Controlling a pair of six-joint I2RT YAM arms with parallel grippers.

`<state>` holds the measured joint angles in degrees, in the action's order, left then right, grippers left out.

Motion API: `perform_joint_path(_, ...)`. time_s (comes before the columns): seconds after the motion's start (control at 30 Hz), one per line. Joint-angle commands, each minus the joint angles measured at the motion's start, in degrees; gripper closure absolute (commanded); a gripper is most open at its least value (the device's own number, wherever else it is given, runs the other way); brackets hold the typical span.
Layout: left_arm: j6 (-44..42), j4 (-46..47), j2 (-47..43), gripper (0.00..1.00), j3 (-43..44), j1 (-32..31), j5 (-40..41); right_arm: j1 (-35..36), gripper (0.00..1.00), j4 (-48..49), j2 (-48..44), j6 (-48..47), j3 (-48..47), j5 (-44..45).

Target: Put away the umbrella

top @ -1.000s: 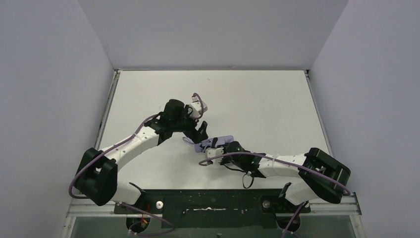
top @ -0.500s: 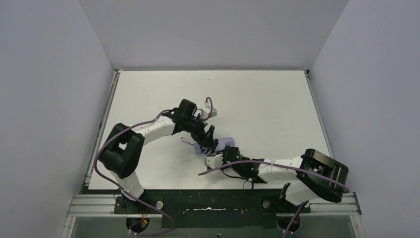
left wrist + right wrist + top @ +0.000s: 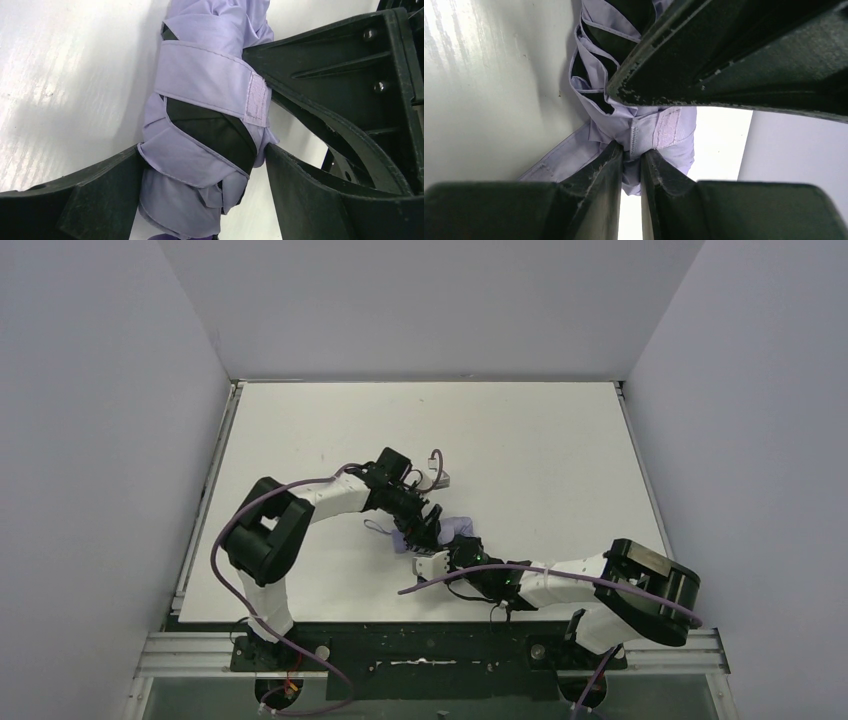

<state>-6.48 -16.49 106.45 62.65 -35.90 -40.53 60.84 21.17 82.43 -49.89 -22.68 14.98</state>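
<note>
The umbrella (image 3: 457, 529) lies folded on the white table, a pale lavender bundle with black showing between its folds. A velcro strap (image 3: 255, 97) wraps round it. My left gripper (image 3: 428, 528) stands open and straddles the bundle (image 3: 200, 100), a finger on each side, both touching fabric (image 3: 202, 165). My right gripper (image 3: 445, 548) reaches in from the near side. In the right wrist view it (image 3: 632, 160) is shut on a fold of the umbrella's fabric (image 3: 659, 132) just beside the strap's velcro end. The left gripper's finger crosses the top of that view.
The white table (image 3: 560, 460) is walled on three sides by grey panels. A metal rail (image 3: 430, 660) runs along the near edge, where both arm bases sit. The left arm's elbow (image 3: 262, 540) is folded up over the table's left side.
The left arm swung right and came down around the umbrella, jaws still wide. The right gripper closed further on the fabric fold and shifted slightly left.
</note>
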Motion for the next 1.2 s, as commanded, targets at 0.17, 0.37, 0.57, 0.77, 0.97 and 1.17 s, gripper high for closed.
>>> perform_joint_path(0.17, -5.0, -4.29, 0.92, 0.4, 2.83, -1.36, -1.62, 0.3, 0.96, -4.74, 1.92, 3.26, 1.67, -2.2)
perform_joint_path(0.37, -6.08, -6.1, 1.1, 0.48, 3.2, -2.33, 1.28, 0.27, 0.97, -4.84, 0.31, 5.3, 1.5, -1.85)
perform_joint_path(0.57, -6.22, -7.13, 0.97, 0.82, 3.03, -3.03, 3.42, 0.27, 0.94, -5.34, -0.87, 5.08, 1.76, -1.33)
perform_joint_path(0.77, -7.55, -9.91, 1.99, 1.0, 5.15, -2.99, 4.82, 0.25, 0.62, -9.37, -5.83, 3.68, 0.2, -1.26)
perform_joint_path(0.97, -6.51, -10.4, 2.34, 1.0, 5.88, -2.95, 8.54, 0.3, 0.35, -13.82, -15.77, 3.43, 0.11, 0.29)
perform_joint_path(1.17, -6.27, -10.4, 2.14, 1.0, 5.91, -3.03, 11.19, 0.53, 0.35, -13.09, -31.51, 15.29, -0.15, 1.67)
